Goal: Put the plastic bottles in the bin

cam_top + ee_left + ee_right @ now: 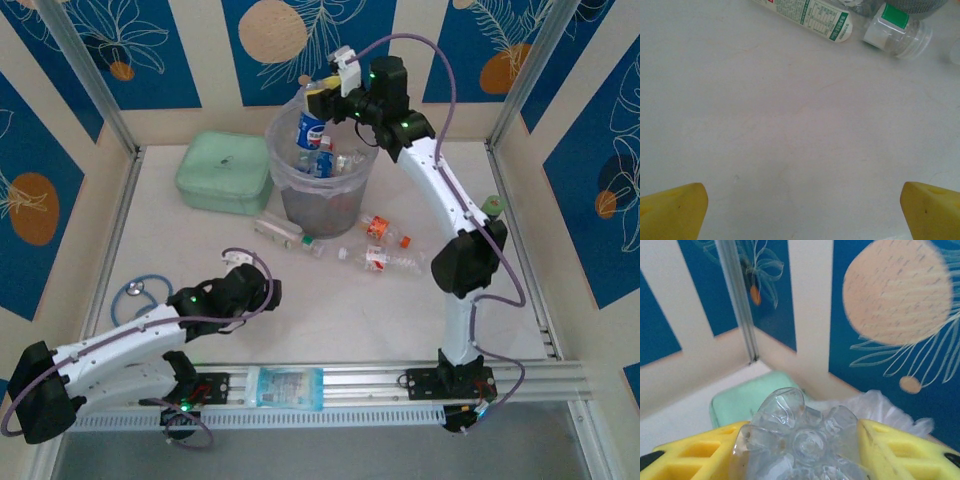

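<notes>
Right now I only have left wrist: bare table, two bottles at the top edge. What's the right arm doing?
Observer: The right gripper is over the bin, shut on a clear bottle.
Operator: Anything in the bin?
Observer: Yes, several bottles lie inside it.
Operator: More loose ones beyond my two?
Observer: Two more on the table, further right in the top view: an orange-labelled bottle and a red-labelled bottle.
</notes>
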Controlling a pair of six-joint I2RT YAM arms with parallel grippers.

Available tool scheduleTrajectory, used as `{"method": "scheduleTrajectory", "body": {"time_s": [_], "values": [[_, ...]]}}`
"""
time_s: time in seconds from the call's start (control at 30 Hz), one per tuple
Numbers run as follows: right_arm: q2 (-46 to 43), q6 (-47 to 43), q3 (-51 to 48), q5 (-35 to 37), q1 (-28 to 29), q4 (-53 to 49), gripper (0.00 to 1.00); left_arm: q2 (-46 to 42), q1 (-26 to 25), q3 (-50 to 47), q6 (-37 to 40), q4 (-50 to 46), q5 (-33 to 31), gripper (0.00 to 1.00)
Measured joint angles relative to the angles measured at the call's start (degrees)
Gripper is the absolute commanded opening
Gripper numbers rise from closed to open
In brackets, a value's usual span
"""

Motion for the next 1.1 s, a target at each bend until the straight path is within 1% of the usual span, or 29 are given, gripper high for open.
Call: {"method": "scheduleTrajectory", "body": {"time_s": [0.2,0.33,0.57,0.73,0.83,0.9,1.03,1.1], "values": [[8.72,-4.07,10.51,-2.84,0.79,-12.13,0.12,-0.11,1.44,0.0,1.01,1.55,1.95,0.97],[12.09,-5.22,12.15,-4.5,1.62,-17.07,0.11,-0.02,2.12,0.0,1.49,2.34,3.21,0.97],[12.87,-6.01,9.05,-5.22,1.84,-16.37,0.12,1.84,2.82,0.0,2.27,3.91,4.83,0.97],[11.45,-4.74,2.23,-5.97,1.57,-10.86,0.13,2.64,3.06,0.0,2.99,4.81,5.64,0.97],[8.55,-4.11,-2.67,-5.92,1.57,-7.52,0.2,2.69,3.26,0.0,3.02,5.05,6.21,0.97],[7.48,-3.96,-4.61,-5.9,1.57,-6.16,0.28,2.69,3.3,0.0,3.02,5.33,6.49,0.97],[6.99,-3.85,-4.79,-5.92,1.62,-6.49,0.5,2.64,3.41,0.0,3.02,5.64,6.91,0.97],[6.45,-3.85,-4.66,-5.75,1.68,-7.63,0.68,2.62,3.41,0.0,2.99,5.66,6.95,0.97]]}}
